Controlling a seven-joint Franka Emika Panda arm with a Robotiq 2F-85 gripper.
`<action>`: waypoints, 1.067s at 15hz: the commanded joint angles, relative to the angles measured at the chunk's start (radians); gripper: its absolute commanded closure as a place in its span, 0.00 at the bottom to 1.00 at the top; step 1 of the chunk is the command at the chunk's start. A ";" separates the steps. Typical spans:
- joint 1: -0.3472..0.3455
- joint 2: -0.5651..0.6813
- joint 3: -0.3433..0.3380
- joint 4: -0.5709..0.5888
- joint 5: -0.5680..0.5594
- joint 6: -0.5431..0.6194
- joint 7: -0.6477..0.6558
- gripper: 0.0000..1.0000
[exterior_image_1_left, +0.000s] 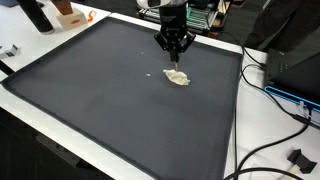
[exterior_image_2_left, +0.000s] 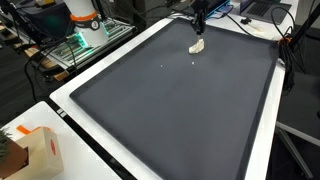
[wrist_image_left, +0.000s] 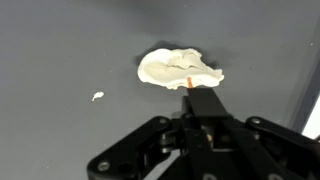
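The pale lump is cream-white, crumpled and irregular, flattish with folded, lobed edges; what it is made of I cannot tell. It lies on the dark grey mat, toward the far side and a little right of the middle in an exterior view, and near the far edge in an exterior view. A tiny white crumb rests on the mat to its left, apart from it. The gripper hangs upright directly above the lump, tips well above it; in the wrist view the gripper shows its fingers drawn together into one dark block, with a thin orange stick clamped between them, and the tips do not touch the lump. The mat covers most of a white table. At the near left corner in an exterior view stands a small cardboard box, on the table off the mat; its contents are not visible.
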 joint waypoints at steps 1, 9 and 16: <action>0.007 0.013 -0.008 -0.013 -0.008 0.021 0.008 0.97; 0.019 0.053 -0.010 0.004 -0.027 0.036 0.018 0.97; 0.028 0.087 -0.013 0.022 -0.043 0.035 0.023 0.97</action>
